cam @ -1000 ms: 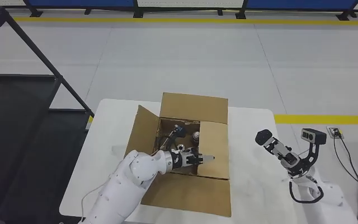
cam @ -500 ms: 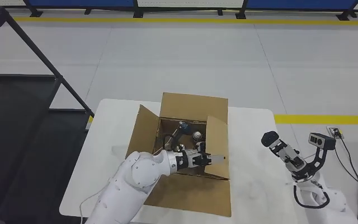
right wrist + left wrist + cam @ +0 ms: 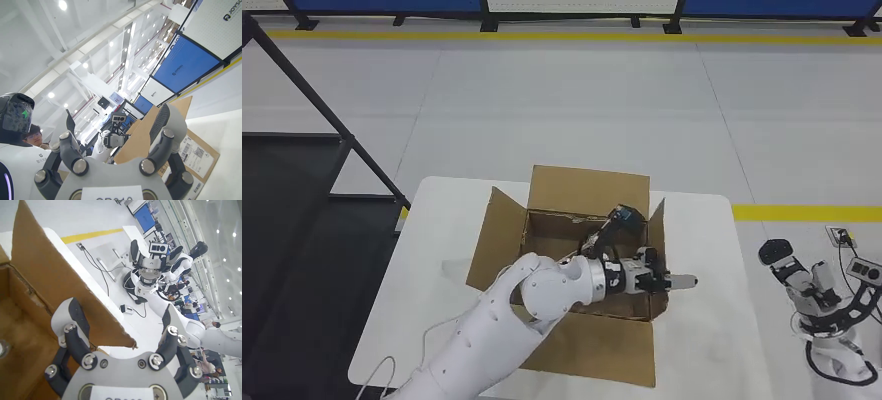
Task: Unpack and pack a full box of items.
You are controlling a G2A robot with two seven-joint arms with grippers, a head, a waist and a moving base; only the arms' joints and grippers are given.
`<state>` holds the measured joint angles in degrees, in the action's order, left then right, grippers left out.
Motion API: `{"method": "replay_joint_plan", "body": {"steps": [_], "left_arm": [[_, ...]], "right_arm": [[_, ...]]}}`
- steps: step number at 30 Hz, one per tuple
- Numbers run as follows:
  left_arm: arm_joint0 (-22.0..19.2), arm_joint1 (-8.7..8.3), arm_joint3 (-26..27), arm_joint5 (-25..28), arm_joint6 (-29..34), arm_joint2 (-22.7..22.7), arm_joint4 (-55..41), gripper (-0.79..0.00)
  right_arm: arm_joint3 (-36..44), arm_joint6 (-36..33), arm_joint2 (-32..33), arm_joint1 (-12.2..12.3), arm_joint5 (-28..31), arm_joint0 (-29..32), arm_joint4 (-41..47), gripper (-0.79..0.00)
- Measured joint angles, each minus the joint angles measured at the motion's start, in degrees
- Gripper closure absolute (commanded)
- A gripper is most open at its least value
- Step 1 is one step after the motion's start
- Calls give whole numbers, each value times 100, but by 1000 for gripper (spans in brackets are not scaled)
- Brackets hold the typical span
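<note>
The cardboard box sits open in the middle of the white table, flaps raised. The left gripper reaches across it, fingers spread wide, the edge of the right-hand flap between them, unclamped. The right gripper hangs beyond the table's edge, well apart, also wide and empty

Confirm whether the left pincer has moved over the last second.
Yes. The left pincer slid to the robot's right across the cardboard box; its tips now reach past the side flap.
</note>
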<state>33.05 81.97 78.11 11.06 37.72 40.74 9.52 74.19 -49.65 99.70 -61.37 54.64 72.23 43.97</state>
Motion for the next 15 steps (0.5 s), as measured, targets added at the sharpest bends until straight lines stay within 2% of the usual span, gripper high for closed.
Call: {"method": "replay_joint_plan", "body": {"steps": [8,15], "left_arm": [[-857,555,-1061,53,39,-837,-258,-785],[-1125,968,-1797,133,-93,-1286,-329,-785]], "right_arm": [[-384,-142,159,95,-141,110,721,-785],[-587,-344,251,152,-343,26,1018,-785]]}}
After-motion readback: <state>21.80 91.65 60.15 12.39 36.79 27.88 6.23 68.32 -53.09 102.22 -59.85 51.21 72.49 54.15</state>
